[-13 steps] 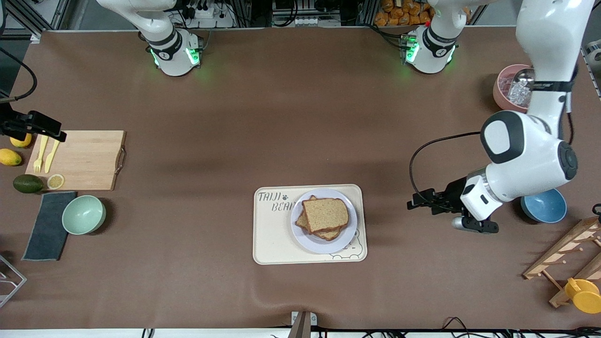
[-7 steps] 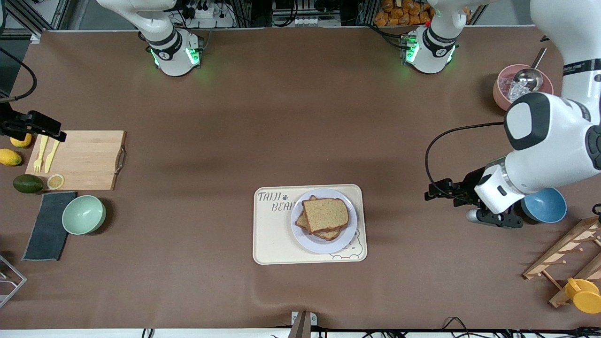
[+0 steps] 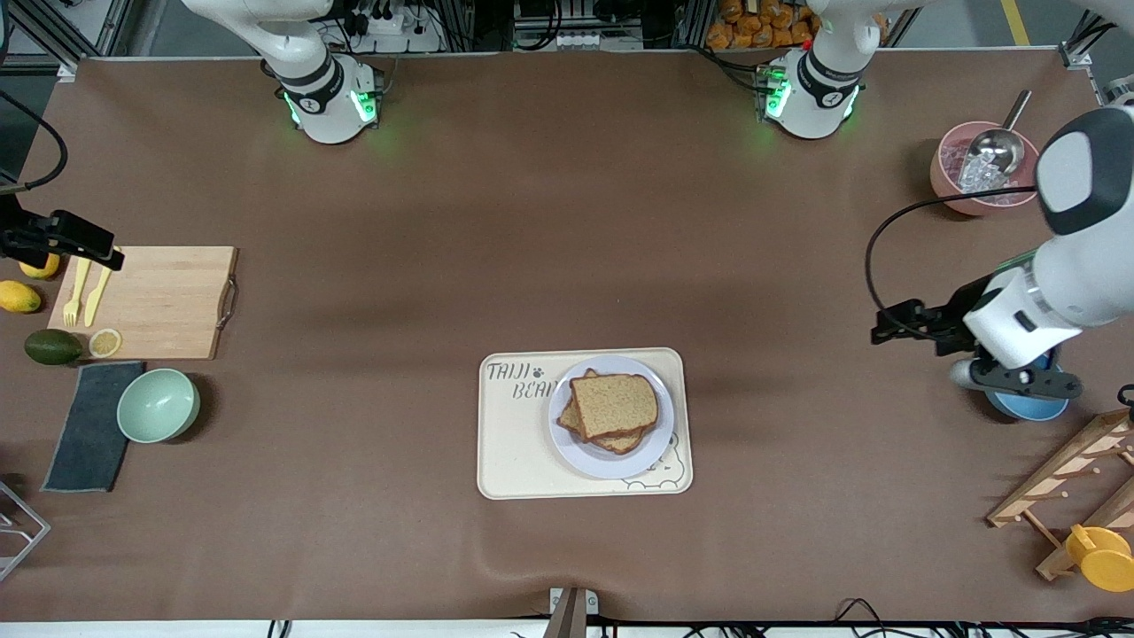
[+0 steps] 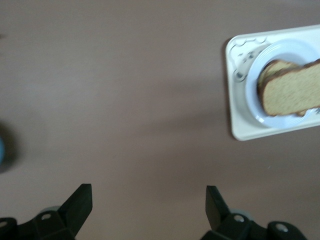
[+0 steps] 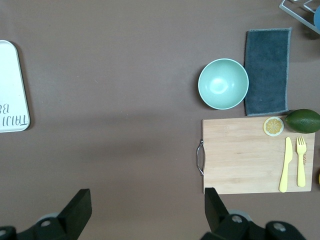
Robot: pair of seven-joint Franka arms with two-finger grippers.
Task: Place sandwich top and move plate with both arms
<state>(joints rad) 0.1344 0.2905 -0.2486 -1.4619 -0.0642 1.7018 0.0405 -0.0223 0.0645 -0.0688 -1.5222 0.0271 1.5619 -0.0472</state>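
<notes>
The sandwich top (image 3: 614, 405), a plain brown bread slice, lies on another slice on the pale round plate (image 3: 651, 447). The plate sits on the cream bear-print tray (image 3: 509, 452) in the middle of the table. The left wrist view shows the top slice (image 4: 292, 92), the plate (image 4: 255, 75) and the tray (image 4: 240, 127). My left gripper (image 3: 1019, 383) is open and empty, between the tray and the blue bowl (image 3: 1032, 406) toward the left arm's end; its wrist view shows it open (image 4: 149, 200) over bare table. My right gripper (image 3: 27, 237) is open (image 5: 148, 202) and empty beside the cutting board (image 3: 151, 301).
A pink bowl with a metal scoop (image 3: 979, 168), a wooden rack (image 3: 1063, 496) and a yellow cup (image 3: 1103, 558) stand at the left arm's end. A green bowl (image 3: 158, 405), a dark cloth (image 3: 89, 425), an avocado (image 3: 51, 346) and yellow cutlery (image 3: 87, 291) are at the right arm's end.
My left arm has swung away from the tray toward its own end of the table, and its gripper is now over bare table short of the blue bowl. The right arm and the sandwich have not moved.
</notes>
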